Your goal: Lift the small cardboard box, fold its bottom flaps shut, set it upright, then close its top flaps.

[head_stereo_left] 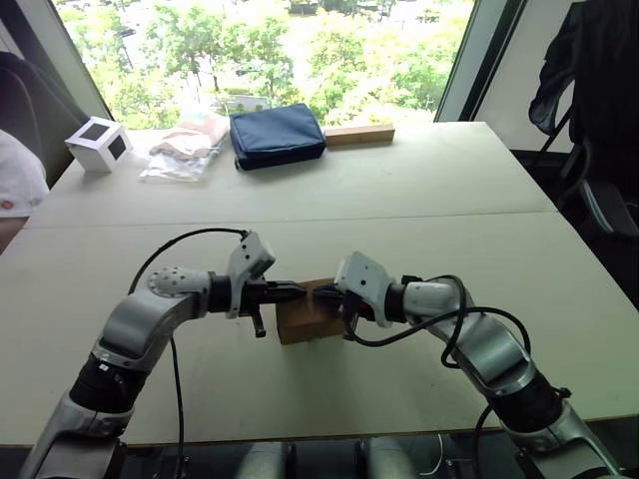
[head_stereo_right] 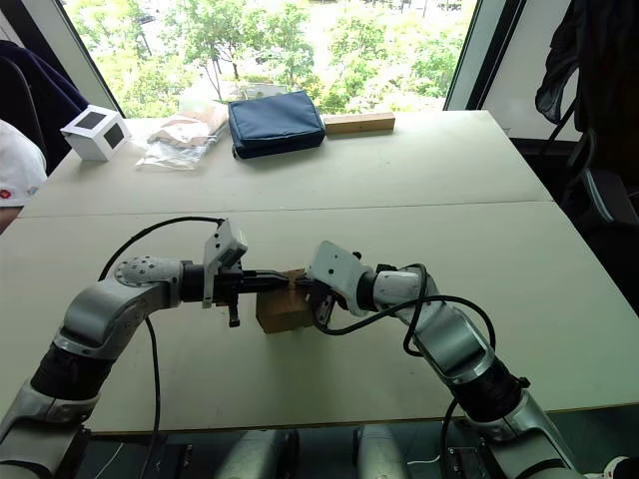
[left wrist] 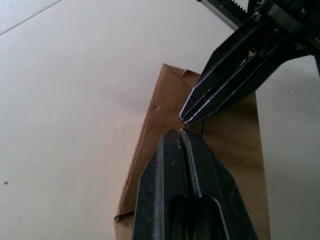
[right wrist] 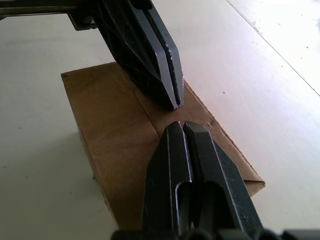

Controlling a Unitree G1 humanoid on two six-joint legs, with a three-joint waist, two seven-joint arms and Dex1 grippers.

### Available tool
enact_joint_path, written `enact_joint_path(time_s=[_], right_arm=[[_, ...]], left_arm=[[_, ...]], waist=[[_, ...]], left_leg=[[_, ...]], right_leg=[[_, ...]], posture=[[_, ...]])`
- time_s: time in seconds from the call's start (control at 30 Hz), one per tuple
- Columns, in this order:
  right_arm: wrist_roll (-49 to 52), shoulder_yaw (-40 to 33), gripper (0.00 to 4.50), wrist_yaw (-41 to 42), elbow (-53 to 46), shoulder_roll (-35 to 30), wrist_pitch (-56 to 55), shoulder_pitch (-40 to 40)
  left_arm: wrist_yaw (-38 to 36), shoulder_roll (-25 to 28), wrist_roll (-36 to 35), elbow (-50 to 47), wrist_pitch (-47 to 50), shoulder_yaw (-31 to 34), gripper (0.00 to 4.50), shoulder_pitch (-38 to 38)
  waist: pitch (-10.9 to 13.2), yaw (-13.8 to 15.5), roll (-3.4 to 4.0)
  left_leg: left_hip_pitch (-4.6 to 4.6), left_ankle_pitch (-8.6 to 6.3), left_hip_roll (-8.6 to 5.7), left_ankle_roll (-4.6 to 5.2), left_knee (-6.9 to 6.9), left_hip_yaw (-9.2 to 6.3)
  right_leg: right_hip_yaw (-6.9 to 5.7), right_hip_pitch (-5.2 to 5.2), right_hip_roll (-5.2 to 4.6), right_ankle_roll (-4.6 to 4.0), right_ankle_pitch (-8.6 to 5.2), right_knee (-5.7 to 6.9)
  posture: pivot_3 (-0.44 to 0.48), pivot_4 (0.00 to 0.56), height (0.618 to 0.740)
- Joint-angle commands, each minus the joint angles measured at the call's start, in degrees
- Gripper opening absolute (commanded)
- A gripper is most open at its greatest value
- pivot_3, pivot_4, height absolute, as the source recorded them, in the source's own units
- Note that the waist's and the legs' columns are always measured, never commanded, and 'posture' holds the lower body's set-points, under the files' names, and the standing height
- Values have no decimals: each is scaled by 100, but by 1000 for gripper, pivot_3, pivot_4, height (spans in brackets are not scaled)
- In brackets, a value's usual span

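The small cardboard box [head_stereo_left: 305,321] stands on the table near the front edge, between my two arms, with its upper flaps lying down flat. Both grippers meet over its top face. My left gripper [left wrist: 179,131] is shut with nothing in it, its tips resting at the seam between the flaps. My right gripper [right wrist: 181,125] comes in from the opposite side, also shut and holding nothing. The two pairs of tips nearly touch each other above the box [right wrist: 107,117]. Whether the tips press on the cardboard or hover just over it, I cannot tell.
Along the far edge lie a white cube with dark panels [head_stereo_left: 98,143], a clear plastic bag [head_stereo_left: 185,152], a navy pouch [head_stereo_left: 277,135] and a long wooden block [head_stereo_left: 358,134]. A chair [head_stereo_left: 599,195] stands at the right; a person's white sleeve [head_stereo_left: 15,178] is at the left.
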Motion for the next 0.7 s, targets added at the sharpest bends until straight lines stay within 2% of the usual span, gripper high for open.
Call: enact_joint_path(time_s=[0.03,0.17,0.23,0.3,0.4,0.53,0.6,0.7], right_arm=[[2,-27,0,-40,-58,49,29,-83],[583,-591,0,43,-243,255,-44,2],[1162,-1064,0,132,-511,341,254,14],[1787,-1604,0,117,-787,395,659,55],[2548,-2227,0,97,-1106,321,1120,304],[3673,-3251,0,-168,-1471,249,1715,862],[3973,-3582,0,-266,-1576,91,1854,1207],[3624,-3685,0,-236,-1519,-375,1640,1978]], left_arm=[[100,-31,-99,-140,102,134,41,44],[462,-357,-473,-250,-24,799,41,31],[1270,-723,-484,-591,-179,1402,41,202],[1452,-725,-1138,-907,382,2026,41,505],[1316,-437,-2004,-1119,1147,2483,41,919],[1331,13,-2445,-1215,1538,3013,41,1659],[1152,275,-2430,-1114,1528,3147,41,2064],[831,624,-2103,-953,1240,3109,41,2638]], waist=[[0,0,0],[1,3,-1],[1,5,-1],[-1,-4,-3],[-2,-13,-2],[-1,8,-2],[-1,16,-2],[-2,27,0]], left_leg=[[0,0,0,0,0,0],[0,0,0,0,0,0],[-1,0,1,0,1,-2],[-2,0,1,0,1,-2],[1,0,5,0,-3,-2],[2,0,7,0,-8,-5],[5,-1,6,0,-7,-5],[31,-1,6,1,-22,-5]], right_leg=[[0,0,0,0,0,0],[0,0,-1,0,0,0],[-1,-1,-1,0,0,0],[1,-1,-4,1,0,-1],[7,-4,-5,0,0,1],[7,1,-7,-2,-1,-1],[8,7,-10,-2,-1,-4],[7,31,-13,-8,-4,-18]], posture=[[0,150,740],[0,150,740],[0,150,740],[0,150,740],[0,150,740],[0,150,740],[0,150,740],[0,150,740]])
